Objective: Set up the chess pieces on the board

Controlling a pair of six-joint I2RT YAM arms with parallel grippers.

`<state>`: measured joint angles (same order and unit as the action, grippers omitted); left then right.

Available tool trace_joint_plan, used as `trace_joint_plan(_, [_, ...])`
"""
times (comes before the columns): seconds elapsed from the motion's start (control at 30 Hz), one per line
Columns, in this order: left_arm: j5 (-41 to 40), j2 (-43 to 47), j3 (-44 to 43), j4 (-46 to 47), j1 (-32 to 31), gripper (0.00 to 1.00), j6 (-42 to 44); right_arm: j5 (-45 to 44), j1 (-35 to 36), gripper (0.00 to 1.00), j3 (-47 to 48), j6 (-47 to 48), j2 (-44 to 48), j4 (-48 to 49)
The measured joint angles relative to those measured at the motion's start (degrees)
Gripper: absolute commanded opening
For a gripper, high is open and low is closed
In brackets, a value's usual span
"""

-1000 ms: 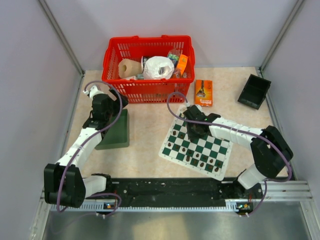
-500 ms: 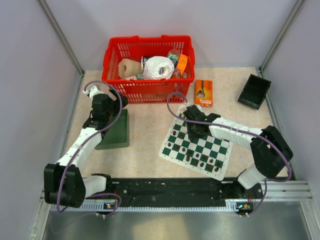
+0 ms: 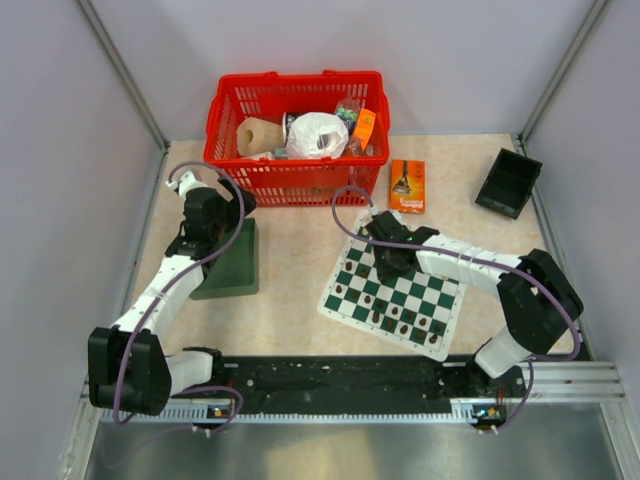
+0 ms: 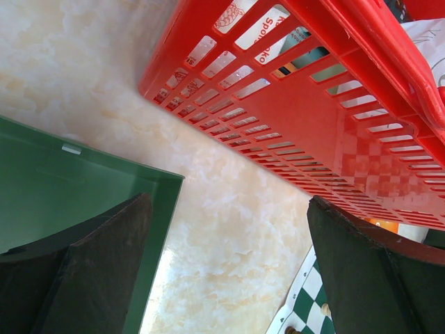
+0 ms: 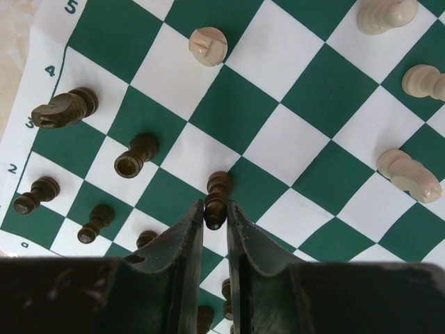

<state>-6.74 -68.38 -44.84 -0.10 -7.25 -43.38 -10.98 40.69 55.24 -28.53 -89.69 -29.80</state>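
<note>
The green and white checked board (image 3: 392,292) lies at centre right of the table, with dark and cream chess pieces on it. My right gripper (image 3: 392,262) is over the board's far part, shut on a dark brown piece (image 5: 216,197), which it holds just above the squares. Several other dark pieces (image 5: 134,154) stand near the board's numbered edge and several cream pieces (image 5: 208,46) stand farther in. My left gripper (image 3: 205,222) is open and empty over the green tray (image 4: 62,188). A board corner (image 4: 306,306) shows in the left wrist view.
A red basket (image 3: 297,135) full of household items stands at the back. An orange box (image 3: 407,185) lies behind the board. A black tray (image 3: 508,183) sits at the back right. The dark green tray (image 3: 232,262) is left of the board.
The right arm's elbow has shifted slightly left. Nothing else has visibly changed.
</note>
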Motion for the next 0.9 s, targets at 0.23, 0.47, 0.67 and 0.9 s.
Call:
trace_joint_plan(0.23, [0.02, 0.0, 0.0, 0.02, 0.0, 0.99, 0.0, 0.09, 0.0, 0.13, 0.02, 0.48, 0.0, -0.02])
trace_joint_plan(0.47, [0.02, 0.0, 0.0, 0.02, 0.0, 0.99, 0.0, 0.31, 0.04, 0.11, 1.14, 1.44, 0.74, -1.62])
trace_joint_plan(0.67, [0.07, 0.0, 0.0, 0.02, 0.0, 0.99, 0.0, 0.57, 1.79, 0.11, 2.93, 1.86, 6.47, -2.84])
trace_joint_plan(0.9, [0.02, 0.0, 0.0, 0.0, 0.0, 0.99, -0.02, 1.62, 10.19, 0.11, 3.69, 0.57, 9.35, -2.95])
